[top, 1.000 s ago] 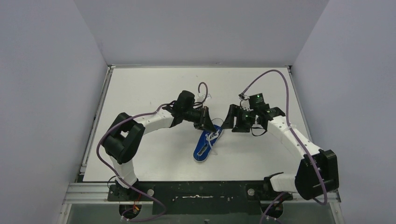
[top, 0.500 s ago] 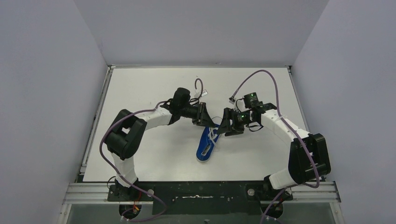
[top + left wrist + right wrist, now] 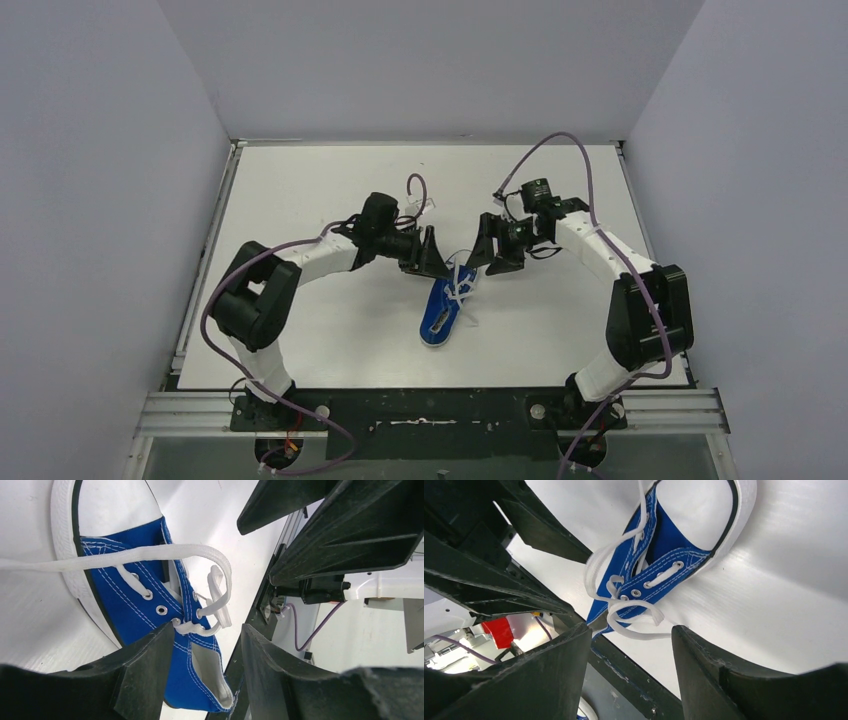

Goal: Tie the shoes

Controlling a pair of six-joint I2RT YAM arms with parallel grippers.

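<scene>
My left pincer (image 3: 432,256) and my right pincer (image 3: 487,254) face each other low over the white table (image 3: 300,180), with the toe end of the sneaker (image 3: 441,312) between them. The sneaker lies on its sole near the middle of the table, set diagonally, with its heel toward my bases. It is blue woven canvas with neat white double stitching, a ribbed white rubber rim and a smooth, rounded white toe cap. Through my left wrist camera the sneaker (image 3: 140,605) shows small silver metal eyelets (image 3: 161,610). The flat white laces (image 3: 150,554) cross the upper as one long taut strand, then fall into a soft loop. My left pincer (image 3: 207,630) is spread: its matte black, wedge-shaped fingers (image 3: 145,670) stand apart, and the loop's lower end lies in the gap close to one tip; I cannot tell if it touches. My right pincer (image 3: 630,630) is spread as well, with the same angular black plastic fingers (image 3: 704,670). Below it the sneaker (image 3: 664,550) gapes open and its laces (image 3: 599,565) curl in loose flat ribbons over the canvas and onto the faintly ribbed table sheet (image 3: 784,580). Neither pincer is gripping anything.
</scene>
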